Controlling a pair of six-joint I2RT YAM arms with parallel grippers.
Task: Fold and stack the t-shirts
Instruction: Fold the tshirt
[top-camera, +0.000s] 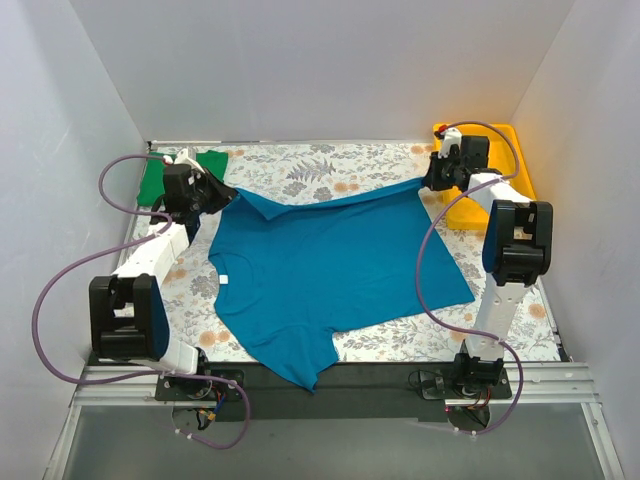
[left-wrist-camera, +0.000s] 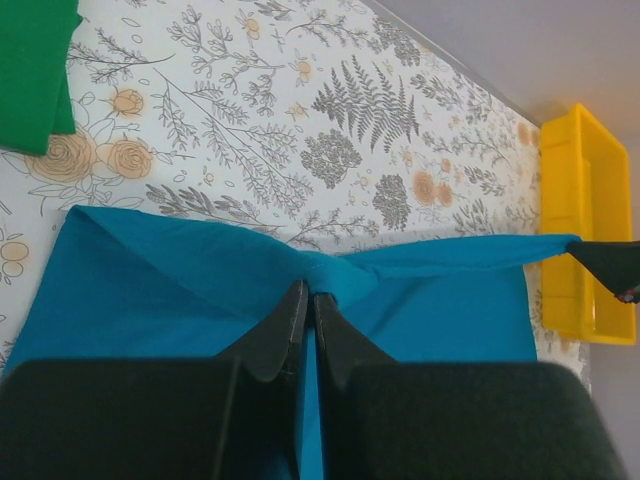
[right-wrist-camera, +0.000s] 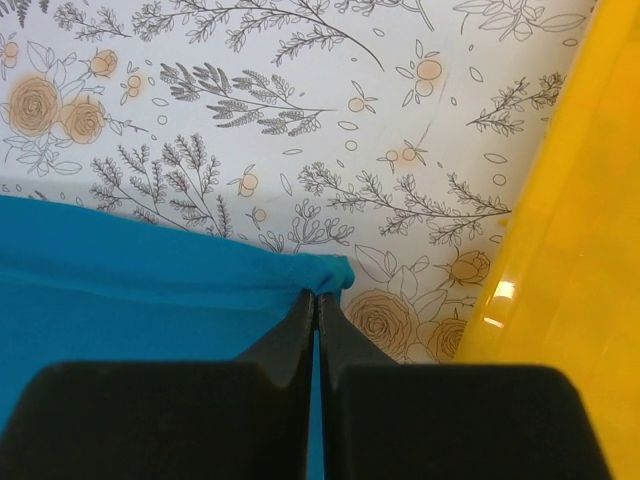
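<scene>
Limp tee (top-camera: 330, 265), so left end effector (left-wrist-camera: 307, 300) and right end effector (right-wrist-camera: 316, 298) clamped on one side edge's ends seems right.

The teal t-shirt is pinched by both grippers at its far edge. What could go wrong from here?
1. The left gripper and right gripper each pinch only a small bit of the teal t-shirt, so the cloth may slip out when pulled.
2. The right gripper is close to the yellow tray; the cloth might catch on its wall.
3. One corner lies over the near edge of the table and could drag the fold crooked.
</scene>
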